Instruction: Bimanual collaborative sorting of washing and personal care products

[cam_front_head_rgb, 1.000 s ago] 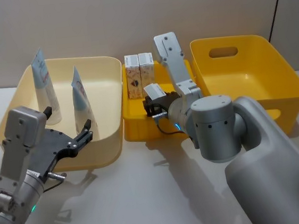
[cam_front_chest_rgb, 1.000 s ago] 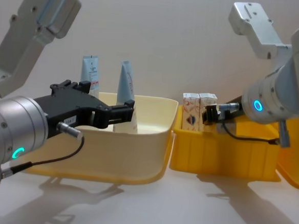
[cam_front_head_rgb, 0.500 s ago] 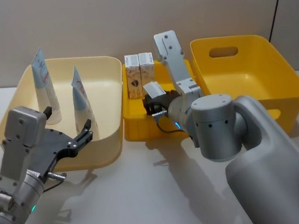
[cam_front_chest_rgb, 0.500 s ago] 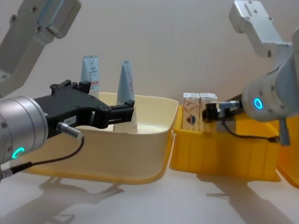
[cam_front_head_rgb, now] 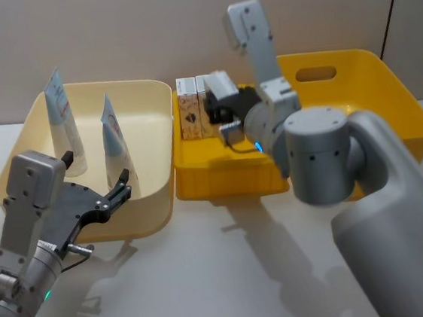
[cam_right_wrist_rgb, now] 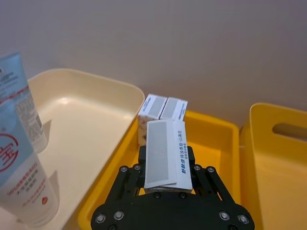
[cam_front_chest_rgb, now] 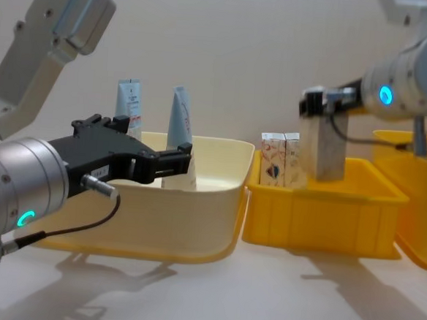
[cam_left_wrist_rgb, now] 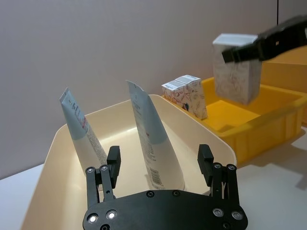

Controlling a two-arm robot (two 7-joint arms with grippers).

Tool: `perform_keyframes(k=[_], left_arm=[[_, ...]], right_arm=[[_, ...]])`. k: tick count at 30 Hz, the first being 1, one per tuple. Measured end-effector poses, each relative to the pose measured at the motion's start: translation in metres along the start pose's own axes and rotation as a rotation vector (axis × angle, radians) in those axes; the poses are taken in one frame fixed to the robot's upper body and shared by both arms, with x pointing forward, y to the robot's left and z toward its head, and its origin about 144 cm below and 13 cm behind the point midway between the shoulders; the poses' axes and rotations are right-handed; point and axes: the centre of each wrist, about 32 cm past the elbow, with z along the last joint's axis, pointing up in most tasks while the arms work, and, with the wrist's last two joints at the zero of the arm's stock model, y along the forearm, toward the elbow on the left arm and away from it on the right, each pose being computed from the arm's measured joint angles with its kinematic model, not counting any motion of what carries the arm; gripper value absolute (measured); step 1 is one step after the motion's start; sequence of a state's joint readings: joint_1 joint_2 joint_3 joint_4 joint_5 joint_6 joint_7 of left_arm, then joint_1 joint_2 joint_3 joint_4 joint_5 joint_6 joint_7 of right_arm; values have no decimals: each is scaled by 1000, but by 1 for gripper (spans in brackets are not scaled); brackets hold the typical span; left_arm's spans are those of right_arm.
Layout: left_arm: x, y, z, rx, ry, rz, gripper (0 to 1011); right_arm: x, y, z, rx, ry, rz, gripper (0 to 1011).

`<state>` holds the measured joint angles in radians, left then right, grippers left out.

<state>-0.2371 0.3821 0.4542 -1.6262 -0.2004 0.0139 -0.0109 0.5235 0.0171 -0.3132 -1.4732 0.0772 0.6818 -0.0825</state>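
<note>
Two tall pale-blue tubes (cam_front_head_rgb: 64, 128) (cam_front_head_rgb: 115, 142) stand upright in the cream bin (cam_front_head_rgb: 152, 96); the nearer tube (cam_right_wrist_rgb: 19, 177) bears a red round logo. Two white printed cartons (cam_front_head_rgb: 197, 105) stand side by side at the back left of the small yellow tray (cam_front_head_rgb: 228, 175). My right gripper (cam_front_chest_rgb: 316, 105) is shut on a third white carton (cam_front_chest_rgb: 330, 150), which hangs upright above the tray, just right of the standing pair. My left gripper (cam_left_wrist_rgb: 159, 163) hovers open at the cream bin's front edge, facing the tubes with nothing between its fingers.
A large yellow bin (cam_front_head_rgb: 358, 113) with a handle slot stands right of the small tray. The three containers sit in a row on a pale table (cam_front_head_rgb: 209, 280), with a plain wall behind. The right arm's upper links rise over the tray.
My right gripper has lifted the carton from low in the small yellow tray until its bottom is about level with the rim, next to the standing pair. The left arm has not moved.
</note>
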Motion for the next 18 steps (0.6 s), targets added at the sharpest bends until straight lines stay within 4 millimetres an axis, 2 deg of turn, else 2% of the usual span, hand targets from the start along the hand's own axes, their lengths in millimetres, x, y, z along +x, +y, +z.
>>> perform_keyframes(k=[11,18], left_arm=[[0,0,0,0,0,0,1002],[0,0,0,0,0,0,1003]], right_arm=[[23,-10,32,158,-11,-57,409],[41,-12,46,226,-22,-135,408]])
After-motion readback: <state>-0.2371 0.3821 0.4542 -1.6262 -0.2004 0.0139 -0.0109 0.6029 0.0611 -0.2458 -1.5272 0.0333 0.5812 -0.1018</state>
